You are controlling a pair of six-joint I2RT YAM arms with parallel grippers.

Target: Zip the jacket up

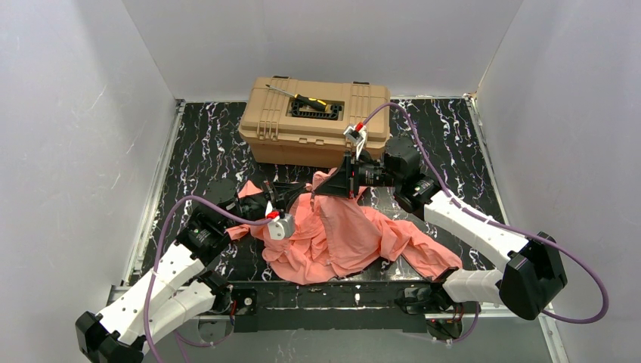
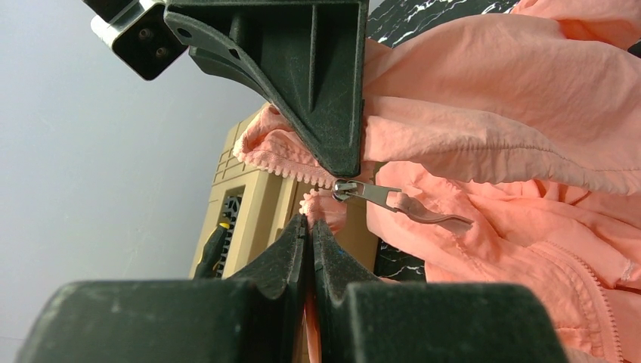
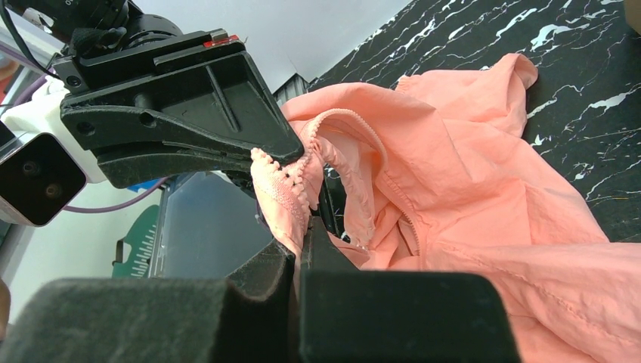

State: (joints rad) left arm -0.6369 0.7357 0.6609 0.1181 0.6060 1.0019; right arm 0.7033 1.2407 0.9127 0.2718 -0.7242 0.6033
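The salmon-pink jacket (image 1: 348,234) lies crumpled on the black marbled table, its upper front edge lifted between both grippers. My left gripper (image 1: 296,198) is shut on a bit of the toothed zipper edge, seen in the left wrist view (image 2: 308,225). Just above it hang the metal zipper slider (image 2: 346,189) and its pull tab (image 2: 412,206). My right gripper (image 1: 321,189) is shut on the other zipper edge (image 3: 302,240). One of its fingers (image 2: 317,91) pinches the tape right above the slider. The jacket fills the right of both wrist views (image 3: 469,189).
A tan toolbox (image 1: 314,121) stands just behind the grippers, with a black-and-yellow screwdriver (image 1: 311,100) on its lid. White walls enclose the table (image 1: 453,144) on three sides. A jacket sleeve trails to the front right (image 1: 427,257).
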